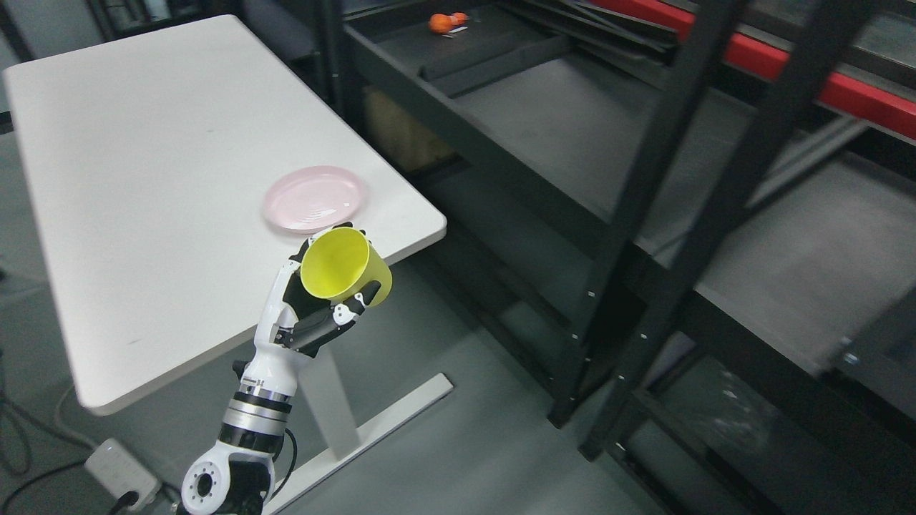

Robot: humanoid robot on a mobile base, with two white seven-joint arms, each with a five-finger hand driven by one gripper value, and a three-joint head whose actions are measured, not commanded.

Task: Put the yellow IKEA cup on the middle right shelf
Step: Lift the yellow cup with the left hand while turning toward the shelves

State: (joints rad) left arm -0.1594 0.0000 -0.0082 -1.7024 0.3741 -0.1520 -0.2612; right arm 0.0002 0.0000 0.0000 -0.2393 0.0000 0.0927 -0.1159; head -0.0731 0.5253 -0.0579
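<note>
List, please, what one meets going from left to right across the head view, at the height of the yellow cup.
white table → left hand holding the yellow cup → dark floor gap → black shelf post → grey middle shelf.

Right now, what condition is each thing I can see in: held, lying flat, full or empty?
Yellow cup: held in the left hand, tilted, open end up, empty inside.
Left hand: fingers closed around the cup, raised at the table's near edge.
Pink plate: lying flat on the white table, empty.
Black shelf unit: its grey shelves mostly bare; small orange things at the far end.
</note>
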